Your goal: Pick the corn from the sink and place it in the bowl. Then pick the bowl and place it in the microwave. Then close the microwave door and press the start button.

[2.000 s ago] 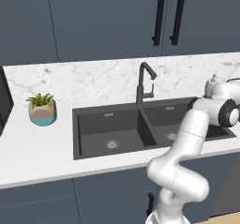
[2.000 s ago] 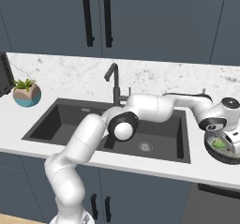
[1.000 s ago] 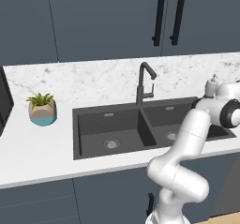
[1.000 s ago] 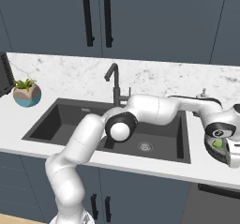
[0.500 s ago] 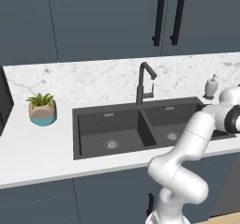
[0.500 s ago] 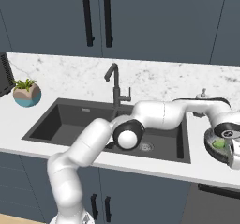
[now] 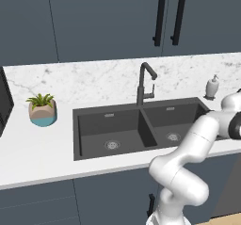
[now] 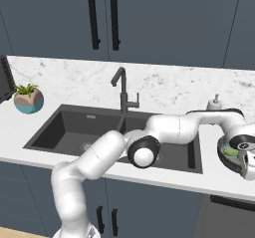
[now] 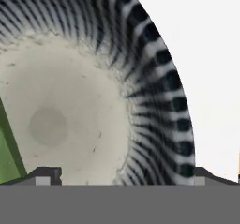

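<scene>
Hand view: my gripper hangs spread, tips straddling the wide bowl, pale inside with black-and-white ribbing; the green husk of the yellow corn cob lies inside, lower left. Right base view: bowl at right edge, beyond the dark grey double-basin sink

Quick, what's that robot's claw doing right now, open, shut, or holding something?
Gripper: open, fingertips spread wide over the bowl, holding nothing.
</scene>
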